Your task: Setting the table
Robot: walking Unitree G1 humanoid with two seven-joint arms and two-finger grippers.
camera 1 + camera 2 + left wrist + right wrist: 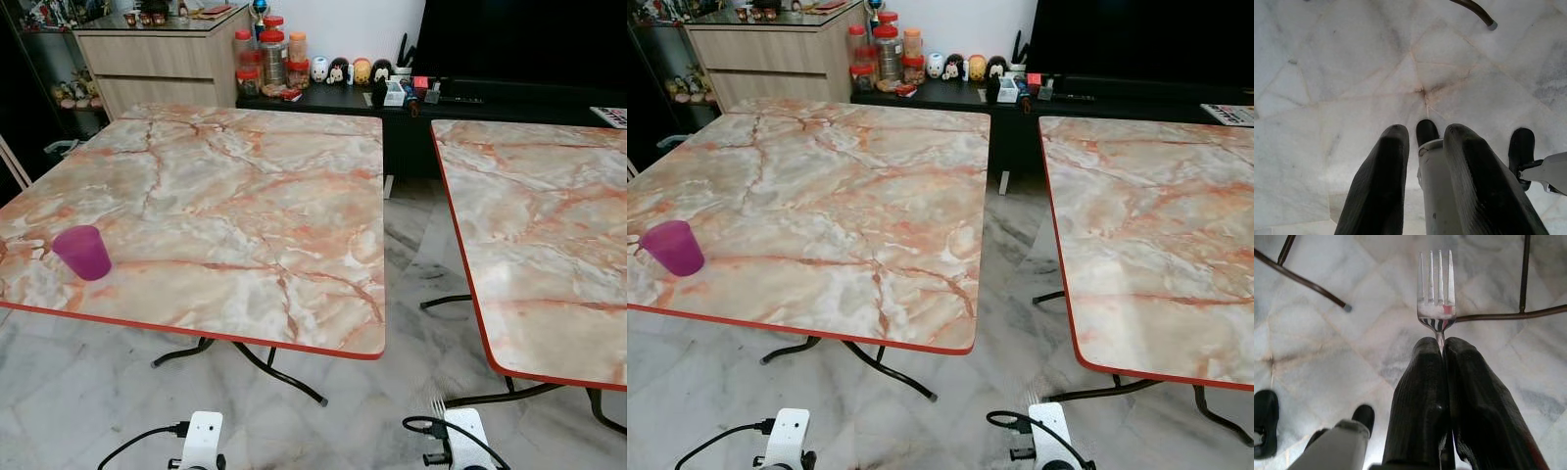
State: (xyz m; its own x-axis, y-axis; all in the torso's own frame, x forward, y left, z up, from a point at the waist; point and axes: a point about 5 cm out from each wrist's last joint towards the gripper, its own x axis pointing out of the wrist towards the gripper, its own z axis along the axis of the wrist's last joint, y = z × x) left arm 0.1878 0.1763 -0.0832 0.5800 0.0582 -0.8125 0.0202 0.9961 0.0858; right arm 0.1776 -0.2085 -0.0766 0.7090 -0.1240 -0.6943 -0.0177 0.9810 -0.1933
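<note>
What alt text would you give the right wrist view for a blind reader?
The right gripper holds a silver fork by its handle, jaws shut, tines pointing away over a pale marble floor. Dark metal table legs cross the floor beyond.

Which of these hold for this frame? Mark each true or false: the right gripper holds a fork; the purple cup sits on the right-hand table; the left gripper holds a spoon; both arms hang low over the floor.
1. The right gripper holds a fork. True.
2. The purple cup sits on the right-hand table. False: it stands near the front left corner of the left table.
3. The left gripper holds a spoon. False: its fingers are apart with nothing between them.
4. Both arms hang low over the floor. True.
</note>
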